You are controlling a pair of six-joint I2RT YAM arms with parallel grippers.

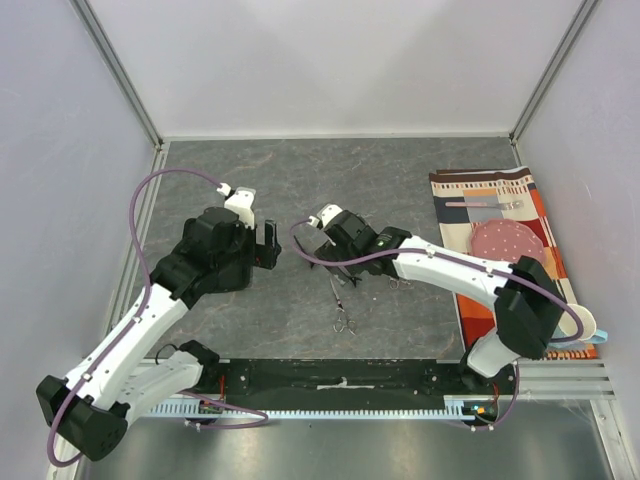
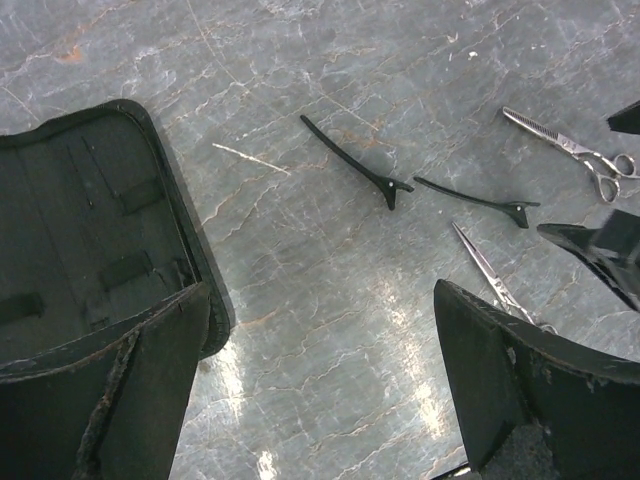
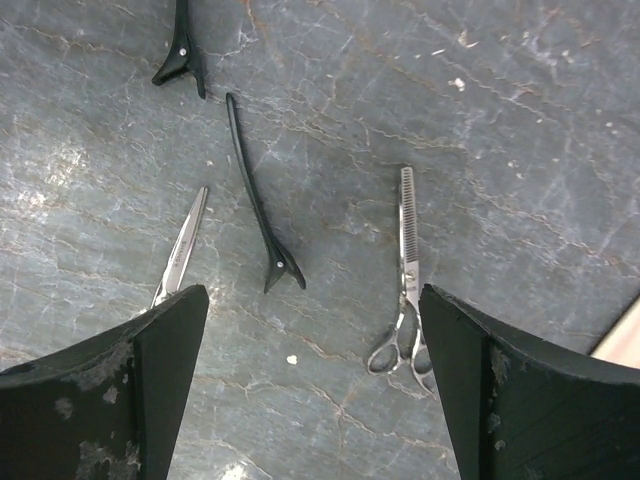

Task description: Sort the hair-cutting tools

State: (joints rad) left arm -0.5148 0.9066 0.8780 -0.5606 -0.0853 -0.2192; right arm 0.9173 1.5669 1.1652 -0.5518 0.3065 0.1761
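Observation:
Four hair-cutting tools lie on the grey table. In the right wrist view I see a black clip (image 3: 258,200), a second black clip (image 3: 180,50) at the top edge, straight silver scissors (image 3: 182,252) and toothed thinning scissors (image 3: 408,265). My right gripper (image 3: 310,380) is open and empty above the table, between the two pairs of scissors. The left wrist view shows the same clips (image 2: 355,160) (image 2: 475,200), the thinning scissors (image 2: 570,150) and the straight scissors (image 2: 488,272). My left gripper (image 2: 320,400) is open and empty, beside the open black pouch (image 2: 80,230). The straight scissors (image 1: 343,305) show from above.
A striped placemat (image 1: 480,185) lies at the right with a pink plate (image 1: 505,240) and a fork and knife (image 1: 490,204) on it. Grey walls close the back and sides. The arm bases stand on a rail at the near edge.

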